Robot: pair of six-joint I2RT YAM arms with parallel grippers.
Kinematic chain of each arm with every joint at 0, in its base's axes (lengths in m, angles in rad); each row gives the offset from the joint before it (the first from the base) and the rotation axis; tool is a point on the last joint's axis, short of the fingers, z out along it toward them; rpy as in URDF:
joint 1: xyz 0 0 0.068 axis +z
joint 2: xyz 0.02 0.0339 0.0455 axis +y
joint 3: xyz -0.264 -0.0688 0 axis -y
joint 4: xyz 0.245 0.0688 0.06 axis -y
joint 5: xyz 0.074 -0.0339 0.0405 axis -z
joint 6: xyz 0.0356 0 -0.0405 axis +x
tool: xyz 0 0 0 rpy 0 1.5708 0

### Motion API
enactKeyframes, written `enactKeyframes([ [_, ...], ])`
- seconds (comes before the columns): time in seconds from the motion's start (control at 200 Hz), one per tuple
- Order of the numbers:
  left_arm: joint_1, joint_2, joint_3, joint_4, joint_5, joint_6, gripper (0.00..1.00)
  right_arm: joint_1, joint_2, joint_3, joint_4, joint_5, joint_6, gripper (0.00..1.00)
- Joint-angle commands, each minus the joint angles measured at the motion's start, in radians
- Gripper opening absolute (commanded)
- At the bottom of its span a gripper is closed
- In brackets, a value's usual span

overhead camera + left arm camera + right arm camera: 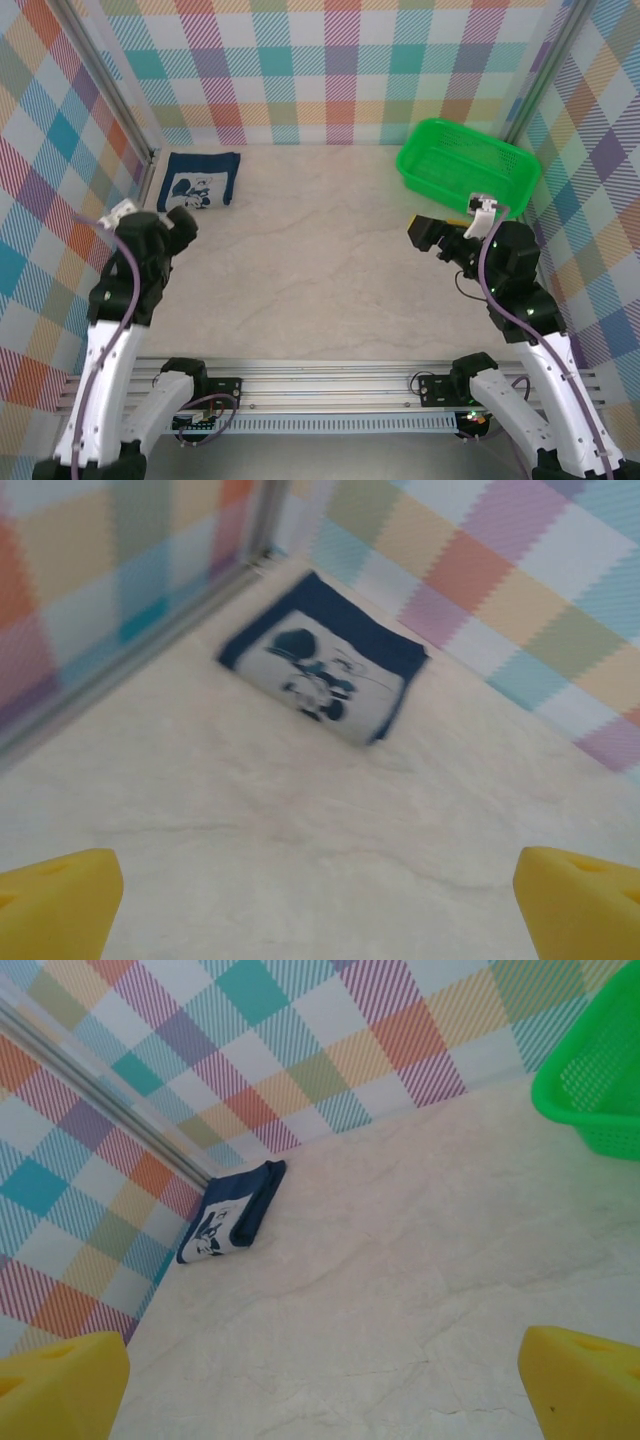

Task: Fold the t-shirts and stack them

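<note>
Left gripper (318, 910): fingers (55, 900) spread wide, nothing between them, above the table (320, 270) at the left. Right gripper (320, 1390): equally wide and empty, at the right, near the green basket (465, 165). The folded t-shirt (198, 181) lies in the far left corner, print up, apart from both.

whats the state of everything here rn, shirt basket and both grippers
t-shirt, folded, print up, flat on the table in the far left corner
green basket, upright, on the table at the far right
left gripper, open, holding nothing
right gripper, open, holding nothing
</note>
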Motion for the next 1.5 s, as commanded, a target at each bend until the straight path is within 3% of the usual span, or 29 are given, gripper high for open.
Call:
enactKeyframes([
  [0.0, -0.003, -0.078, -0.102, -0.081, -0.078, 0.092, 1.00, -0.002, -0.053, -0.036, 0.017, 0.118, 0.046, 1.00],
  [0.055, -0.004, -0.129, -0.187, -0.016, 0.027, 0.219, 1.00, -0.003, -0.088, -0.070, -0.045, 0.282, 0.009, 1.00],
  [0.16, -0.003, -0.230, -0.359, 0.122, 0.102, 0.290, 1.00, -0.002, -0.148, -0.197, -0.029, 0.557, -0.194, 1.00],
  [0.235, -0.004, -0.282, -0.474, 0.271, 0.128, 0.295, 1.00, -0.004, -0.138, -0.280, 0.041, 0.634, -0.338, 1.00],
  [0.305, -0.004, -0.264, -0.559, 0.410, 0.113, 0.278, 1.00, -0.004, -0.106, -0.343, 0.102, 0.687, -0.376, 1.00],
  [0.535, 0.005, 0.043, -0.695, 0.880, 0.016, 0.273, 1.00, -0.026, 0.048, -0.568, 0.429, 0.658, -0.380, 1.00],
  [0.685, 0.041, 0.259, -0.707, 1.079, 0.056, 0.298, 1.00, -0.069, 0.159, -0.670, 0.649, 0.634, -0.360, 1.00],
  [0.985, 0.106, 0.504, -0.708, 1.347, 0.100, 0.296, 1.00, -0.213, 0.488, -0.655, 1.107, 0.437, -0.441, 1.00],
  [1.15, 0.113, 0.684, -0.645, 1.464, 0.143, 0.326, 1.00, -0.230, 0.687, -0.602, 1.280, 0.370, -0.462, 1.00],
  [1.27, 0.114, 0.677, -0.645, 1.454, 0.147, 0.329, 1.00, -0.237, 0.796, -0.606, 1.411, 0.329, -0.476, 1.00],
  [1.325, 0.111, 0.669, -0.677, 1.512, 0.155, 0.336, 1.00, -0.237, 0.806, -0.603, 1.393, 0.288, -0.493, 1.00],
  [1.405, 0.095, 0.669, -0.745, 1.641, 0.158, 0.365, 1.00, -0.238, 0.887, -0.626, 1.540, 0.339, -0.476, 1.00],
  [1.495, 0.085, 0.698, -0.745, 1.670, 0.184, 0.388, 1.00, -0.244, 0.863, -0.589, 1.423, 0.350, -0.457, 1.00],
])
